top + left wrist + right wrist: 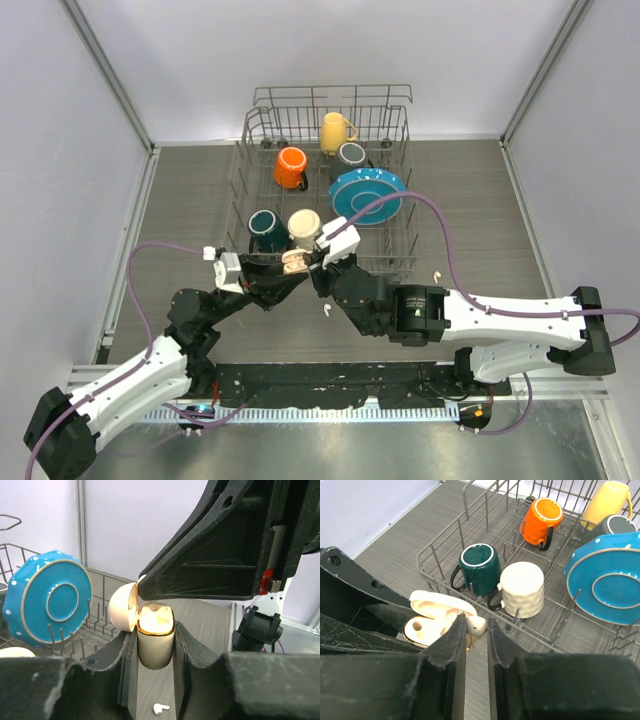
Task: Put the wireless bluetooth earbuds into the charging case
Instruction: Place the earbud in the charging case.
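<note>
My left gripper (155, 647) is shut on the cream charging case (156, 642), which it holds upright above the table with the lid (122, 607) swung open to the left. The case (422, 626) shows one empty socket in the right wrist view. My right gripper (476, 623) is shut on a white earbud (478, 624) at its fingertips, right at the case's open mouth. In the top view both grippers meet at the case (296, 262), just in front of the rack. A second earbud (327, 311) (160, 709) lies on the table below, and a third earbud (437, 277) lies further right.
A wire dish rack (240, 200) stands close behind the grippers. It holds an orange mug (291, 166), a yellow mug (334, 131), a teal mug (476, 566), a cream mug (522, 587), a dark mug (351, 155) and a blue plate (367, 196).
</note>
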`<act>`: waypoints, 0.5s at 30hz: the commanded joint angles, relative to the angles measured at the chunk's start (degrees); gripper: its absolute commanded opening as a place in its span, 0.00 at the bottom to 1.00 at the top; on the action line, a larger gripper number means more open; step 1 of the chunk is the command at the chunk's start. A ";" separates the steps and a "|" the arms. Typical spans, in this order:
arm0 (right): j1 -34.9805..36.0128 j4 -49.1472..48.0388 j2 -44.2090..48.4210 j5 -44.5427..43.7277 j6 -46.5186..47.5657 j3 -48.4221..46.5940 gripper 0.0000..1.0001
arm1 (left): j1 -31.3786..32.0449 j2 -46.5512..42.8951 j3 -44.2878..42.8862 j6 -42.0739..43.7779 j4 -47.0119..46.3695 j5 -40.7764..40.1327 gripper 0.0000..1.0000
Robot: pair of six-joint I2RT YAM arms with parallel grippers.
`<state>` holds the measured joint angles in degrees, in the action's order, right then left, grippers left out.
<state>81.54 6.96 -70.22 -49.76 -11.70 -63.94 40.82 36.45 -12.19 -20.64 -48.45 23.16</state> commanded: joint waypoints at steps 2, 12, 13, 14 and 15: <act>0.20 -1.86 0.87 -0.25 0.19 0.13 0.01 | 0.05 0.82 -2.76 2.01 -5.17 2.41 0.00; 0.11 -8.54 11.67 0.70 -2.36 2.95 0.01 | -0.04 -4.98 -3.81 16.41 8.36 2.86 0.00; 0.11 -8.28 12.12 1.58 -2.71 2.86 0.01 | 0.05 -5.76 -4.33 17.12 9.76 2.60 0.00; 0.11 -7.93 12.29 2.38 -2.97 2.25 0.01 | 0.05 -6.03 -4.43 17.65 10.12 2.42 0.00; 0.11 -7.41 12.30 4.21 -3.06 1.90 0.01 | -0.04 -6.12 -4.51 18.26 10.73 2.33 0.00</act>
<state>81.54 3.64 -60.27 -48.95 -12.84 -60.20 40.82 31.88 -13.41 -8.95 -41.21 25.63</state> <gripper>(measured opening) 0.211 0.296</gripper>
